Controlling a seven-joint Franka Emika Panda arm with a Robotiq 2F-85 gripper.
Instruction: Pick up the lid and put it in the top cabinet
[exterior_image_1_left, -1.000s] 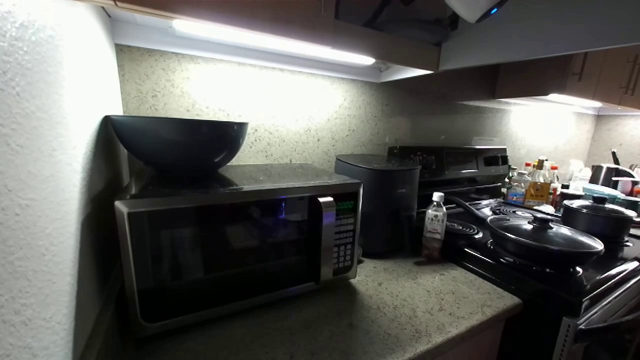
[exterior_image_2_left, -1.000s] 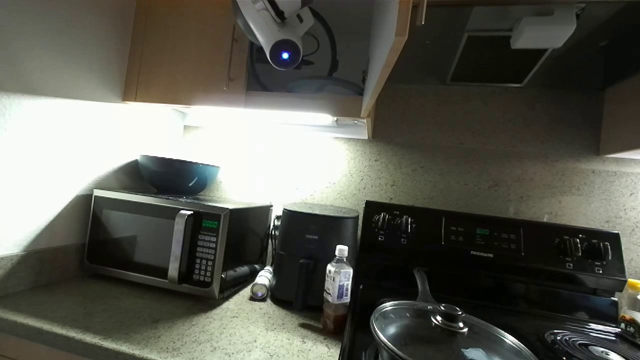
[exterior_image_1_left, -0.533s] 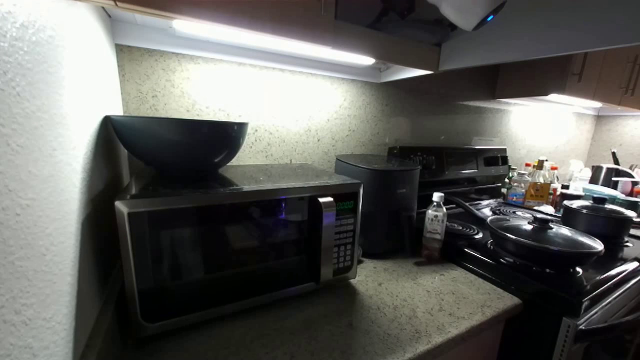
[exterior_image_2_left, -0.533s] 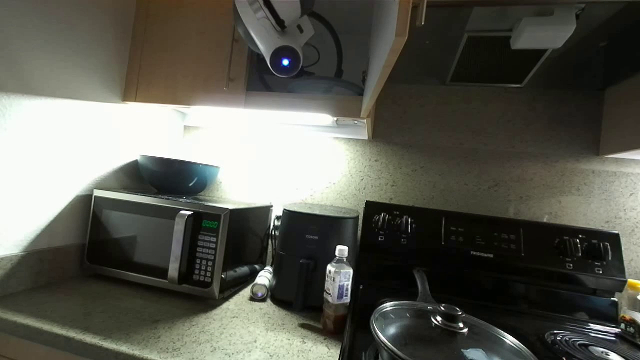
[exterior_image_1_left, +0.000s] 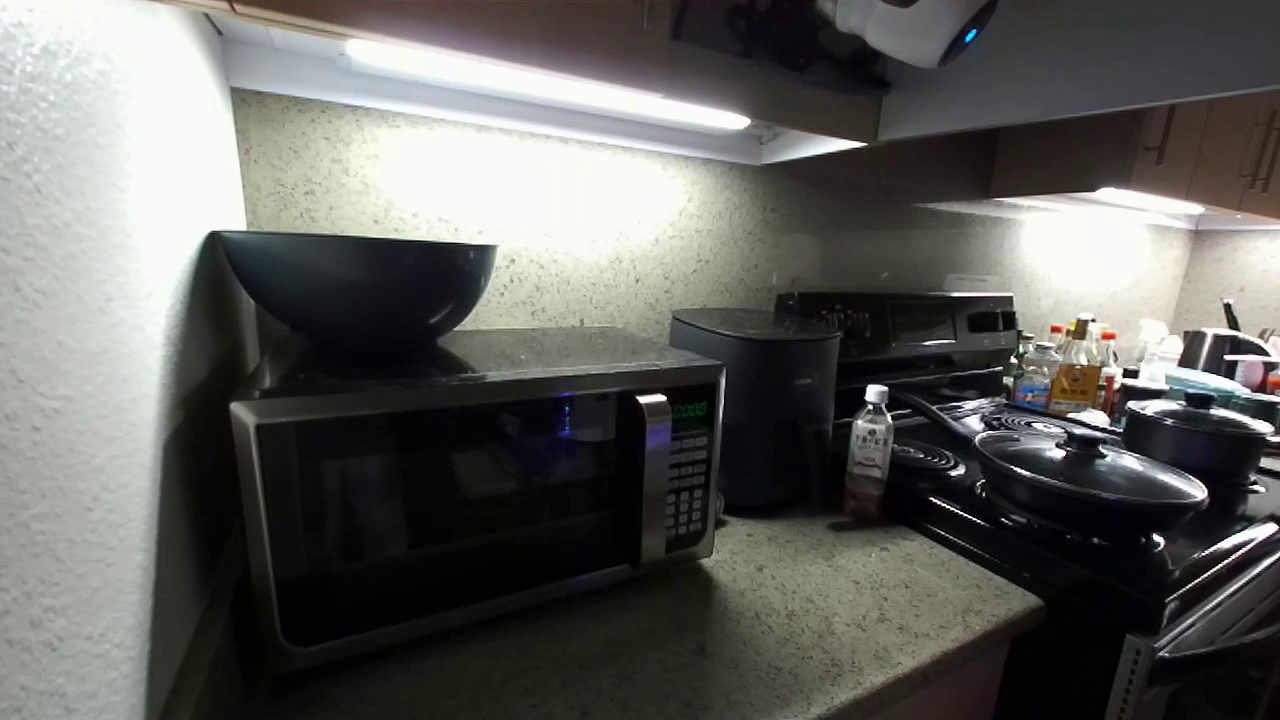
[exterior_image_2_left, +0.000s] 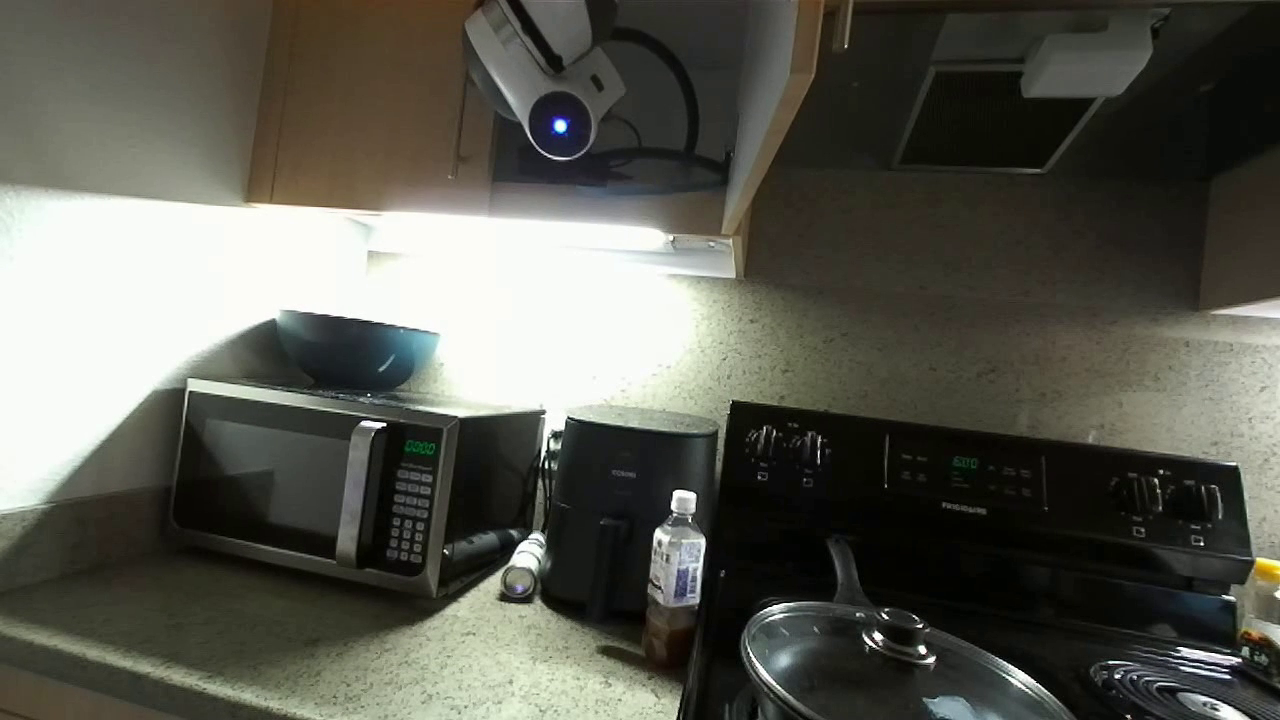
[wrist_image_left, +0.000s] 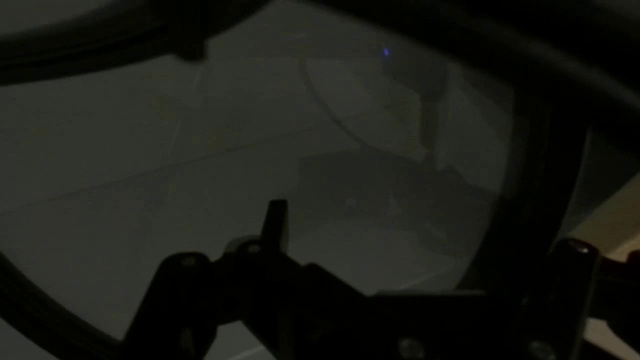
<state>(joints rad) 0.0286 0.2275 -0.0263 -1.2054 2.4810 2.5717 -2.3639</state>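
Observation:
The top cabinet (exterior_image_2_left: 610, 205) stands open, and my arm (exterior_image_2_left: 575, 75) reaches into it. Low in its opening shows the lid (exterior_image_2_left: 660, 175), a flat translucent disc with a dark rim, partly behind the arm. In the wrist view a dark curved band (wrist_image_left: 540, 190) around a pale, glassy area looks like the lid's rim close up. My gripper (wrist_image_left: 425, 225) is open, its fingers (wrist_image_left: 276, 225) wide apart and nothing clearly gripped between them. The same cabinet (exterior_image_1_left: 820, 108) appears dark inside in an exterior view; whether the fingers touch the lid is too dim to tell.
The cabinet door (exterior_image_2_left: 775, 110) hangs open beside the arm. A black cable (exterior_image_2_left: 685, 85) loops inside the cabinet. Below are a microwave (exterior_image_2_left: 310, 480) with a dark bowl (exterior_image_2_left: 357, 350) on top, an air fryer (exterior_image_2_left: 635, 500), a bottle (exterior_image_2_left: 675, 580) and a lidded pan (exterior_image_1_left: 1090, 480).
My arm has come down slightly and moved a little left in both exterior views. The cable has shifted right and the disc in the cabinet looks darker. The gripper has stayed open.

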